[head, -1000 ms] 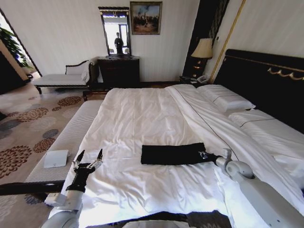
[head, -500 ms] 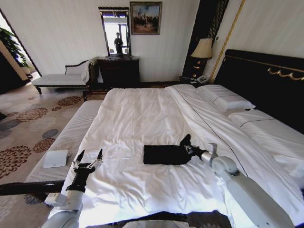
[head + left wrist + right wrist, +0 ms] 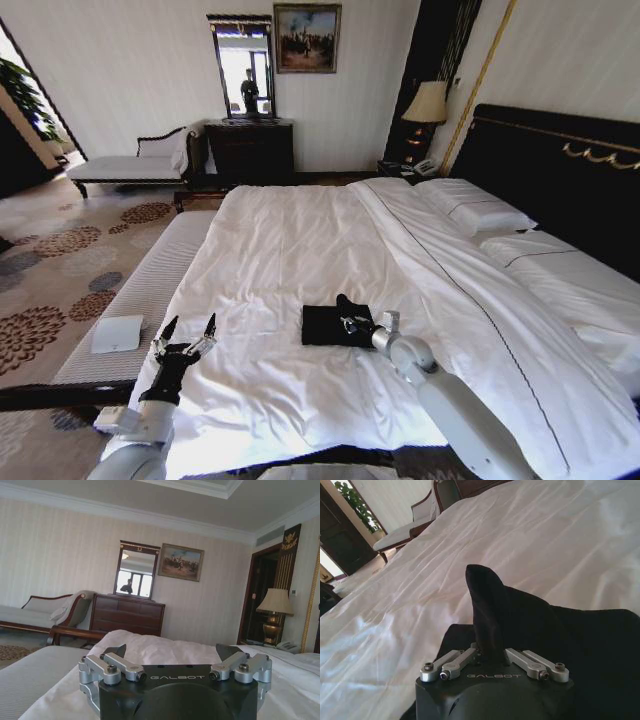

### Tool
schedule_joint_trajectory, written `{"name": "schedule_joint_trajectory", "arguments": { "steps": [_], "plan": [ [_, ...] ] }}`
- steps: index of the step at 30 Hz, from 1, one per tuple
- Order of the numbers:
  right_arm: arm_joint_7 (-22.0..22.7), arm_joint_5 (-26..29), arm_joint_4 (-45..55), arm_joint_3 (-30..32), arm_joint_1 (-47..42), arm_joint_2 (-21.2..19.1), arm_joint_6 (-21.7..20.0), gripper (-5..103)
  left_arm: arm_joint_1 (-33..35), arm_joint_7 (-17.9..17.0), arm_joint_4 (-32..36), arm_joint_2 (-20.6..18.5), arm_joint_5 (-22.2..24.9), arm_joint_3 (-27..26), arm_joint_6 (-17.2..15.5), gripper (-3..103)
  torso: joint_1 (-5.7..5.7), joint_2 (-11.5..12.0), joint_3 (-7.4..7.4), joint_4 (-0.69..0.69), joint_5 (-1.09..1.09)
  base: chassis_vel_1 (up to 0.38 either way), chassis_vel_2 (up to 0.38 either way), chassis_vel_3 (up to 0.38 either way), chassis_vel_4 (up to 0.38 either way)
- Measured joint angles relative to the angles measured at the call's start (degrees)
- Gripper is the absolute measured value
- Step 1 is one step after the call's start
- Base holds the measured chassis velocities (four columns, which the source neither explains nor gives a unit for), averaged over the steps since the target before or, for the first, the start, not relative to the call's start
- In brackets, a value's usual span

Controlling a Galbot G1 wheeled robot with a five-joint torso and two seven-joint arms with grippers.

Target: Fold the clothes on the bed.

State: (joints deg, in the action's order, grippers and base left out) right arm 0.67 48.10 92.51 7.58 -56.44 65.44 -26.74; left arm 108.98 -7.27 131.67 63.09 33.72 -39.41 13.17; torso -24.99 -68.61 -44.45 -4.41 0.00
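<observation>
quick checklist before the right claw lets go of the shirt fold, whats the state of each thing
1. Right claw gripping the black T-shirt: ok, shut on a pinched peak of fabric that stands up between its fingers.
2. T-shirt folded into a compact bundle: ok in the head view, though whether its edges line up cannot tell.
3. T-shirt resting on the bed, away from the edge: ok, white sheet shows on all sides.
4. Left claw out of the way: ok, open, hovering near the bed's left edge, apart from the shirt.
5. Fabric free to slip off the fingers on release: cannot tell.
</observation>
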Motion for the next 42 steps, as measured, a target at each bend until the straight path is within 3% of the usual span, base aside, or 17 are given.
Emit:
{"name": "schedule_joint_trajectory", "arguments": {
  "steps": [4, 15, 18, 20, 24, 26, 33, 34, 39, 42],
  "plan": [
    [-0.1, -1.3, -3.0, -0.8, 1.0, 2.3, 1.1, 7, 0.0, 0.0, 0.0, 0.0, 0.0, 0.0, 0.0, 100, 0.0, 0.0, 0.0, 0.0, -0.02, 0.0, 0.0, 0.0, 0.0],
    [-1.2, -4.4, -3.9, -1.5, 0.2, 1.7, 3.0, 5, 0.0, 0.0, 0.0, 0.0, 0.0, 0.0, 0.0, 100, 0.01, 0.0, 0.0, -0.01, -0.01, 0.0, 0.0, 0.0, 0.0],
    [-1.2, -5.7, -3.6, -2.1, 0.1, 1.9, 4.7, 21, 0.0, 0.0, 0.0, 0.0, 0.0, 0.0, 0.0, 100, 0.0, 0.0, 0.0, -0.02, -0.01, 0.0, 0.0, 0.0, 0.0],
    [-1.2, -6.2, -3.4, -2.4, 0.1, 2.1, 5.2, 21, 0.0, 0.0, 0.0, 0.0, 0.0, 0.0, 0.0, 100, 0.01, 0.0, 0.0, -0.01, 0.0, 0.0, 0.0, 0.0, 0.0],
    [-0.7, -8.1, -2.8, -3.4, 0.0, 2.9, 7.0, 42, 0.0, 0.0, 0.0, 0.0, 0.0, 0.0, 0.0, 100, 0.01, 0.0, 0.0, -0.01, -0.01, 0.0, 0.0, 0.0, 0.0],
    [-0.6, -8.4, -2.6, -3.6, 0.0, 3.2, 7.3, 42, 0.0, 0.0, 0.0, 0.0, 0.0, 0.0, 0.0, 100, 0.01, 0.0, 0.0, -0.01, -0.01, 0.0, 0.0, 0.0, 0.0],
    [-0.2, -9.6, 3.1, -4.5, -2.1, 2.5, 7.9, 75, 0.0, 0.0, 0.0, 0.0, 0.0, 0.0, 0.0, 100, 0.01, 0.0, 0.0, -0.01, 0.0, 0.0, 0.0, 0.0, 0.0],
    [-0.2, -9.6, 3.1, -4.5, -2.1, 2.5, 7.9, 75, 0.0, 0.0, 0.0, 0.0, 0.0, 0.0, 0.0, 100, 0.01, 0.0, 0.0, -0.01, 0.0, 0.0, 0.0, 0.0, 0.0],
    [-0.3, -10.3, 6.2, -3.8, -3.5, 2.4, 12.8, 91, 0.0, 0.0, 0.0, 0.0, 0.0, 0.0, 0.0, 100, 0.01, 0.0, 0.01, 0.0, -0.01, 0.0, 0.0, 0.0, 0.0],
    [0.6, -15.5, 5.5, -1.7, -4.7, 2.6, 19.0, 99, 0.0, 0.0, 0.0, 0.0, 0.0, 0.0, 0.0, 100, 0.01, 0.0, 0.0, 0.0, 0.0, 0.0, 0.0, 0.0, 0.0]
  ]
}}
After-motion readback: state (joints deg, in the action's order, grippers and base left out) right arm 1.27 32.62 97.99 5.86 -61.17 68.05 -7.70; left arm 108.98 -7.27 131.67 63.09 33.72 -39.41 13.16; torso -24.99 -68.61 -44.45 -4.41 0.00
